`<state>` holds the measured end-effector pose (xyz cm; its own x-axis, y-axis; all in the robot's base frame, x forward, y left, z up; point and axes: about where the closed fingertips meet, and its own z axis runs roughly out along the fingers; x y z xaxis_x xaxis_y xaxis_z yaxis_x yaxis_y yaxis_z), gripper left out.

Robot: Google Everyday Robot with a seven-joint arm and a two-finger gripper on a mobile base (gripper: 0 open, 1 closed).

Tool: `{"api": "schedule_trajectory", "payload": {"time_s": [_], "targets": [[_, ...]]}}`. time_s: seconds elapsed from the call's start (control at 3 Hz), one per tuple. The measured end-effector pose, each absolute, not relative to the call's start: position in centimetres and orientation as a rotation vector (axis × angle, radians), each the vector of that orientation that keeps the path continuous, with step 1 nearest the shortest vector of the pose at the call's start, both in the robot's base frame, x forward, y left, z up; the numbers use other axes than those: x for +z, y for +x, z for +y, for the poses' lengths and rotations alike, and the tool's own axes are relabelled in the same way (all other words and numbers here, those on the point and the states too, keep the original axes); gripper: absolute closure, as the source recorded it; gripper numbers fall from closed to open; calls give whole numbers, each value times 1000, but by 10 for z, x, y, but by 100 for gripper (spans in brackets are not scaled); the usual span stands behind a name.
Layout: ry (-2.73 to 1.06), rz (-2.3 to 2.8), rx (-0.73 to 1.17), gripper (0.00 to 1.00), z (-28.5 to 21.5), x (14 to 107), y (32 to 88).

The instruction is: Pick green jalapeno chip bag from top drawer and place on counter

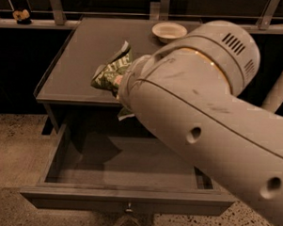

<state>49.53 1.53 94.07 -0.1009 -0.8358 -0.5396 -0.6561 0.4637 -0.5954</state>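
Bag [110, 69] sits over the front of the grey counter [75, 60], at the arm's tip; the gripper [117, 81] is mostly hidden behind the wrist there, but holds the bag above the counter. Drawer [128, 195] is pulled out over speckled floor [15, 147]. Bowl [169, 31] stands at the counter's far edge, below a railing [56, 7].
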Motion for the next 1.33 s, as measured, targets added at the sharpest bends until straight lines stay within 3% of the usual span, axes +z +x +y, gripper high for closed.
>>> {"api": "schedule_trajectory", "payload": {"time_s": [1.0, 1.33], "targets": [[-1323, 1632, -423, 100, 55, 968, 624], [-1323, 1632, -423, 100, 55, 968, 624]]}}
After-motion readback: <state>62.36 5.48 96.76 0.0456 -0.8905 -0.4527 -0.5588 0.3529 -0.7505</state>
